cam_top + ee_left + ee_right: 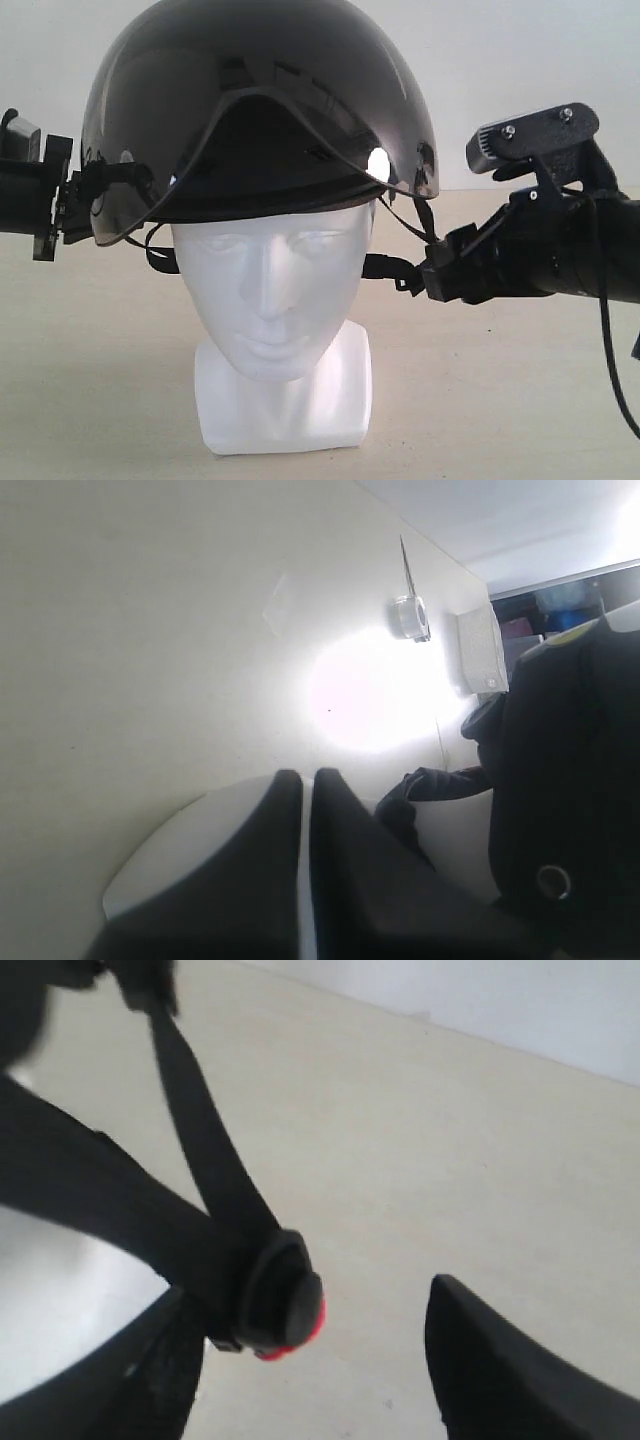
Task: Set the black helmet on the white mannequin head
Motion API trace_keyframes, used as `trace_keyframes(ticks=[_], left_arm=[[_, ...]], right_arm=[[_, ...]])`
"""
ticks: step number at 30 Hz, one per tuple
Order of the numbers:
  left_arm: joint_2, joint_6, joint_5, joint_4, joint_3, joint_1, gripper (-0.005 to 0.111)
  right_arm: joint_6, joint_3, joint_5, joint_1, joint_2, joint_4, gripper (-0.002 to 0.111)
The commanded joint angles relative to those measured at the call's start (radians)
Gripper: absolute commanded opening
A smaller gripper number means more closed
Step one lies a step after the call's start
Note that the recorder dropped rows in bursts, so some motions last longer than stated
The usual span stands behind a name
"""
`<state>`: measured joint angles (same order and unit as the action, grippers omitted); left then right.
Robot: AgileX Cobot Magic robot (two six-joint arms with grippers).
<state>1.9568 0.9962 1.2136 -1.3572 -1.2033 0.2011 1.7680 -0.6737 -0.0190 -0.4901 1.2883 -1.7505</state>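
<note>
Since the helmet [260, 100] already sits on top of the mannequin head [275, 290], the placing step looks basically done, though it rides high, with the rim at forehead level and the visor tipped up. It sits between the two grippers, and the head is just below and between them, standing on the table [520, 420]. The left gripper [60, 205] is right against the helmet's side edge. In the left wrist view its fingers [350, 880] are nearly together with only a thin slit between them, and I cannot tell whether they pinch the edge. The right gripper [420, 278] is at the helmet's other side, down by the chin strap [200, 1150], with its jaws spread wide and gripping nothing. The strap's buckle [285, 1300] hangs in the gap, close to one finger. My guess at what's left is to free the left side if it is clamped, maybe seat the helmet lower, and pull both arms clear. The strap dangles unfastened, and the task doesn't ask for it to be fastened. Counts: one helmet, one mannequin head, one chin strap with one buckle seen, and two grippers.
</note>
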Motion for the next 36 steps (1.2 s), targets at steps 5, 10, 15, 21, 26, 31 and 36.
trace_keyframes(ticks=[5,10,15,21,26,31,36], left_arm=[[-0.056,0.022,0.007,-0.012,-0.006,0.019,0.004],[-0.094,-0.005,0.007,0.028,0.012,0.077,0.004],[-0.198,0.012,-0.057,-0.003,0.122,0.162,0.004],[-0.480,0.055,-0.098,-0.102,0.251,0.185,0.004],[-0.639,0.052,-0.099,-0.109,0.251,0.167,0.004],[-0.665,0.052,-0.091,-0.112,0.251,0.135,0.004],[-0.665,0.052,-0.065,-0.112,0.251,0.135,0.004]], right_arm=[[-0.043,0.037,0.046,0.003,-0.132,0.006,0.061],[-0.101,0.089,0.011,0.003,-0.240,0.006,0.061],[-0.111,0.146,-0.201,0.003,-0.357,0.006,0.032],[-0.209,0.161,-0.287,0.003,-0.460,0.006,0.000],[0.108,0.019,-0.266,0.003,-0.399,0.006,0.000],[0.358,-0.065,-0.392,0.003,-0.399,0.006,0.000],[0.358,-0.127,-0.655,0.003,-0.399,0.078,0.000]])
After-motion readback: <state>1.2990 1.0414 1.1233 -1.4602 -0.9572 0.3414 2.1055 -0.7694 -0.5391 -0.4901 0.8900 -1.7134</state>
